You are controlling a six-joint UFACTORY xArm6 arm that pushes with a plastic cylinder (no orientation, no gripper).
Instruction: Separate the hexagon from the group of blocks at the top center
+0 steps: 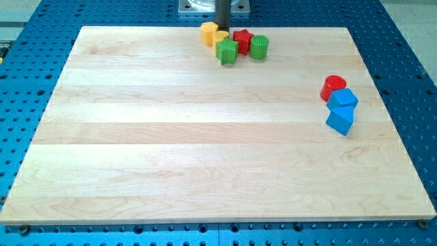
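A group of blocks sits at the top centre of the wooden board [205, 137]. An orange-yellow hexagon [208, 32] is at the group's left end. A yellow block [220, 39] touches it on the right; its shape is partly hidden by a green star. The green star [227, 52] lies just below, a red star [243, 39] to the right, and a green cylinder [259, 47] at the right end. My tip [222, 29] comes down from the view's top, right behind the yellow block, between the hexagon and the red star.
At the view's right, a red cylinder [333, 86] touches a blue block [343, 99], with another blue block [340, 120] just below. A blue perforated table [34, 55] surrounds the board.
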